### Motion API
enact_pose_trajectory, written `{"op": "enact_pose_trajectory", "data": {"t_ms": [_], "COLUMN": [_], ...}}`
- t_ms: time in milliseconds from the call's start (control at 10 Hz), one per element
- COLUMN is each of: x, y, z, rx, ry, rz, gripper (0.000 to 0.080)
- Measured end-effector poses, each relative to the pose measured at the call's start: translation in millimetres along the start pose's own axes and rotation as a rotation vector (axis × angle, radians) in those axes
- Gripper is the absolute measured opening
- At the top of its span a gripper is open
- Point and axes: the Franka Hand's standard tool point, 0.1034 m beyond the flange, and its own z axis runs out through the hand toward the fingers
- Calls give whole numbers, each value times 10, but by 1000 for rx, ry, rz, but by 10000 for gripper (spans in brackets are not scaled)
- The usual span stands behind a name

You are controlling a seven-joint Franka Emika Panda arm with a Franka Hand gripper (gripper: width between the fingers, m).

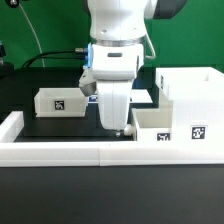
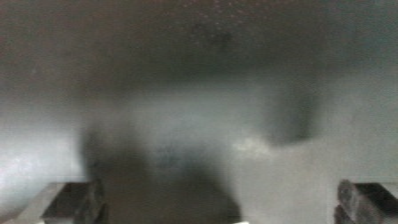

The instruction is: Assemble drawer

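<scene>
The large white box casing [image 1: 192,95] stands at the exterior view's right. One small open-top tray [image 1: 153,121] sticks out of its left side, with square markers on the near faces. The second small tray [image 1: 58,101] sits apart at the exterior view's left, on the black mat. My gripper [image 1: 118,127] points down just beside the tray in the casing, low over the mat. In the wrist view my gripper [image 2: 214,205] is open, with fingers [image 2: 64,204] far apart at the frame's corners. Everything beyond them is a grey blur.
A low white border rail [image 1: 80,151] runs along the front of the table and up the exterior view's left side [image 1: 10,126]. A flat white piece [image 1: 146,97] shows behind the arm. Cables and dark gear lie at the back.
</scene>
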Motion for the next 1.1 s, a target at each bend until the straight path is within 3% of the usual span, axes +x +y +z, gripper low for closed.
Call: {"op": "enact_pose_trajectory", "data": {"t_ms": [400,500,700,1100], "x": [373,397,379,65], "y": [-32,-39,-38,-71], "z": [-11,-18,-24,13], "rx": [3,6,9,17], "ry": [-4,-7,-9,-9], "rz": [-14,-2,12,49], "gripper": [649,649,649,649]}}
